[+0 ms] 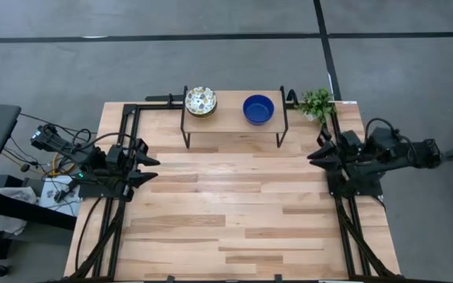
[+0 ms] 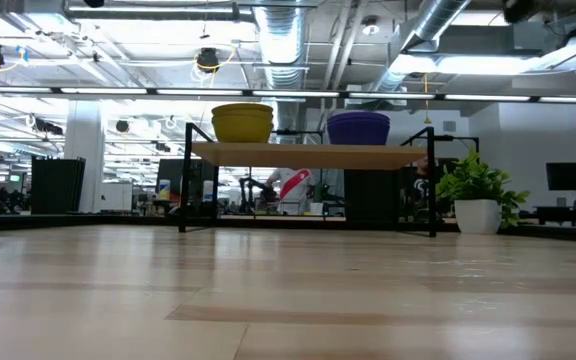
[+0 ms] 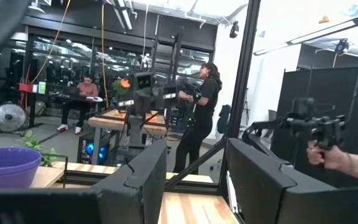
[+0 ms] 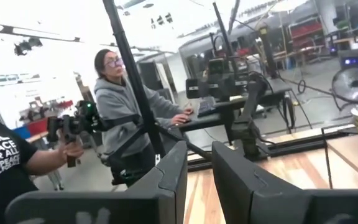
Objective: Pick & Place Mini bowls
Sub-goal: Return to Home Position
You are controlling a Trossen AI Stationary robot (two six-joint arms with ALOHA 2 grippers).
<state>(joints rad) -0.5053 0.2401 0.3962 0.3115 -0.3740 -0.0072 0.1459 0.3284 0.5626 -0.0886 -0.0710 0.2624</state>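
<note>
Two stacks of mini bowls stand side by side on a small raised wooden shelf [image 1: 230,119] at the table's far edge. The white floral stack [image 1: 200,101] is on the shelf's left; its outside shows yellow in the low view [image 2: 242,122]. The cobalt blue stack [image 1: 259,109] [image 2: 358,127] stands on the right. My left gripper [image 1: 149,170] [image 3: 196,149] hovers open by the table's left edge. My right gripper [image 1: 314,157] [image 4: 199,149] hovers nearly closed by the right edge. Both are well short of the shelf and touch nothing.
A small green potted plant [image 1: 316,102] [image 2: 478,195] stands at the far right corner beside the shelf's black metal leg [image 1: 283,126]. Bare wooden table [image 1: 234,212] lies between the arms and toward the near edge. People stand in the room beyond.
</note>
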